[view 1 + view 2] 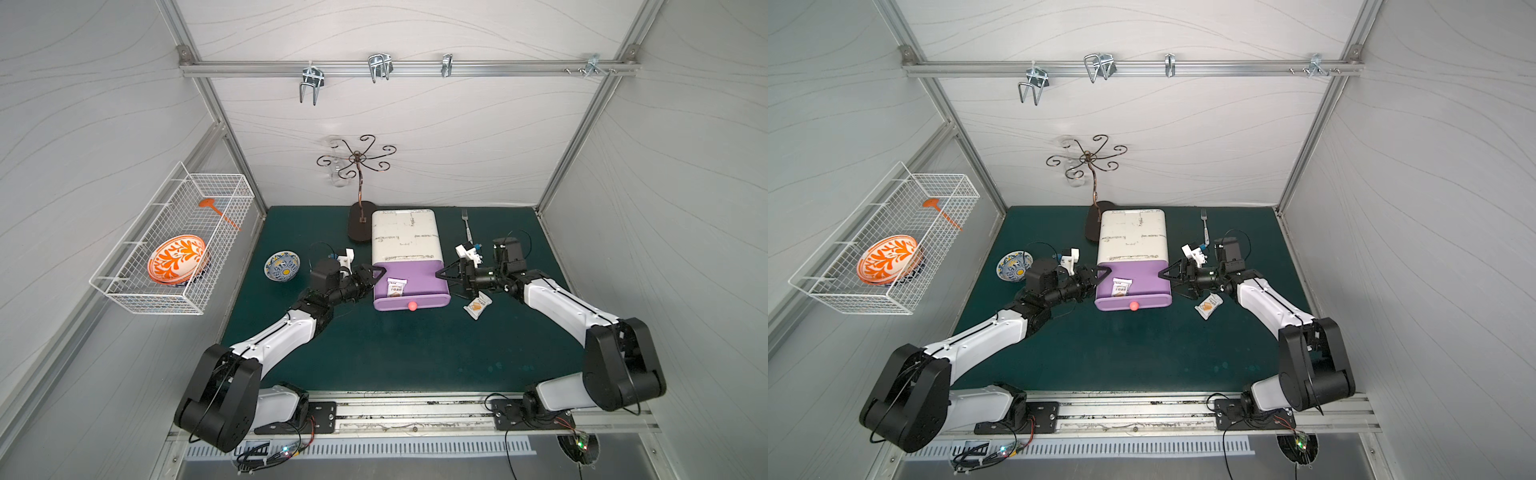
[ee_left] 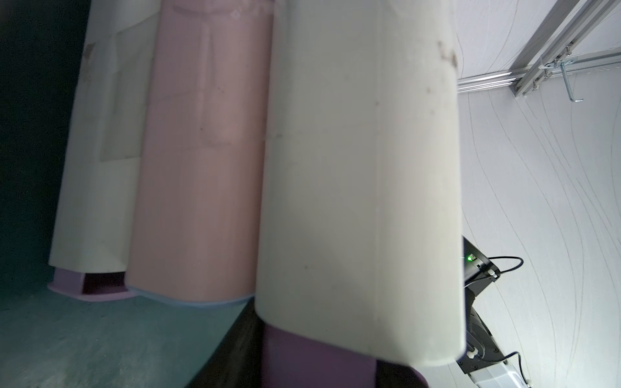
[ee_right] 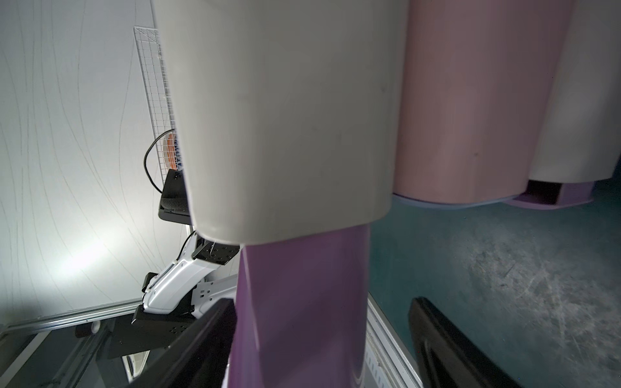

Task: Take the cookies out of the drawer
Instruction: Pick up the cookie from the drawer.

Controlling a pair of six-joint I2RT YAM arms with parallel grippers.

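Note:
A white cabinet (image 1: 405,235) stands at the back middle of the green mat, its purple drawer (image 1: 419,280) pulled out, with a red knob (image 1: 412,306). One white cookies packet (image 1: 395,287) (image 1: 1121,287) lies inside the drawer at its left. Another cookies packet (image 1: 478,306) (image 1: 1209,305) lies on the mat right of the drawer. My left gripper (image 1: 376,276) (image 2: 316,369) is shut on the drawer's left wall. My right gripper (image 1: 451,282) (image 3: 322,326) stands open astride the drawer's right wall (image 3: 302,302), just above the mat packet.
A blue patterned bowl (image 1: 281,266) sits left of my left wrist. A fork (image 1: 467,230) lies behind the right wrist. A metal hook stand (image 1: 360,224) rises at the cabinet's back left. On the left wall hangs a wire basket (image 1: 124,286) holding an orange plate.

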